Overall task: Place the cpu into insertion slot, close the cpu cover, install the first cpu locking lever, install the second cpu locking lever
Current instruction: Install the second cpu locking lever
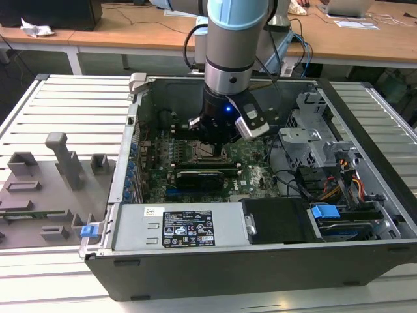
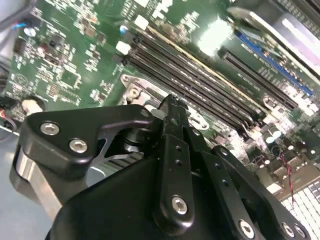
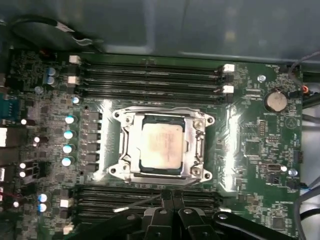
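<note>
The cpu [image 3: 161, 142] lies flat in the insertion slot [image 1: 207, 151], dull silver top up. The cpu cover [image 3: 196, 145] is folded down around it as a silver frame. A thin wire locking lever [image 3: 140, 203] stands loose, slanting away from the socket's near edge over the memory slots. My gripper [image 3: 172, 196] is shut, its black fingers pressed together right at this lever; whether they pinch it I cannot tell. In the second wrist view the gripper [image 2: 172, 102] hangs just above the socket's corner. In the exterior view the gripper [image 1: 210, 138] reaches down into the open computer case.
Long black memory slots [image 3: 150, 75] flank the socket on both sides. A coin battery [image 3: 275, 101] sits on the board. The case holds a power supply [image 1: 182, 228], a drive cage [image 1: 313, 130] and loose cables [image 1: 306, 182]. A grey fixture tray [image 1: 45, 189] lies at the exterior view's left.
</note>
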You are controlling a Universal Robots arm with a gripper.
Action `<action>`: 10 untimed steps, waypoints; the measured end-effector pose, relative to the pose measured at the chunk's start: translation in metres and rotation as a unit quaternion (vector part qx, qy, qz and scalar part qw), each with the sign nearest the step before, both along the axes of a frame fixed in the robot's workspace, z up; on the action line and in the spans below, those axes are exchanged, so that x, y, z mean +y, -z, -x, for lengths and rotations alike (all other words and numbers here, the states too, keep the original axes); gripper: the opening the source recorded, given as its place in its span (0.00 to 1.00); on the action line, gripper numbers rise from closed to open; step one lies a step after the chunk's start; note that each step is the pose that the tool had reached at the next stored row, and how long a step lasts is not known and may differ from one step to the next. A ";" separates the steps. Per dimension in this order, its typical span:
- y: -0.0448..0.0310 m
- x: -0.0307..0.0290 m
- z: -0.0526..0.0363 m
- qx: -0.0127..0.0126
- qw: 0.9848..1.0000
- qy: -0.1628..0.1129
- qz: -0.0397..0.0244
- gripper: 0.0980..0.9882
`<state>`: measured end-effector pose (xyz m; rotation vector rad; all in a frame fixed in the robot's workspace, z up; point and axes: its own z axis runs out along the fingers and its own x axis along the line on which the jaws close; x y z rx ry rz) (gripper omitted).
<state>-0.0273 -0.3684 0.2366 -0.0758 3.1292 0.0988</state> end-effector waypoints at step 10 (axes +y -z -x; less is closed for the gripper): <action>0.0035 -0.0011 0.0281 0.000 1.000 0.000 -0.012 0.01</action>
